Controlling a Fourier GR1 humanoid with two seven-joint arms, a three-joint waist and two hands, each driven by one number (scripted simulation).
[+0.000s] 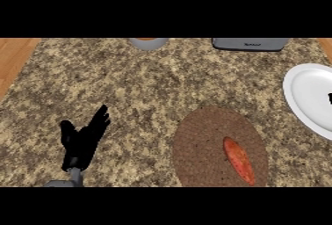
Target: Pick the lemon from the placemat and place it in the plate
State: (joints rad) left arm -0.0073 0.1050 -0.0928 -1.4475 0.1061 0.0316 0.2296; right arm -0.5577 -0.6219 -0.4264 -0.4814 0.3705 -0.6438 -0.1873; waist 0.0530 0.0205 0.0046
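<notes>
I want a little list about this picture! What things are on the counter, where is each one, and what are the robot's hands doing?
placemat: round brown placemat, lower right of the counter
on the placemat: long orange-red item, not lemon-yellow
plate: white plate at the right edge, nothing resting on its visible part
left hand: left hand lower left, fingers straight and up, holding nothing
right hand: only a small dark bit at the right edge, over the plate
far edge: grey cup and grey appliance
</notes>
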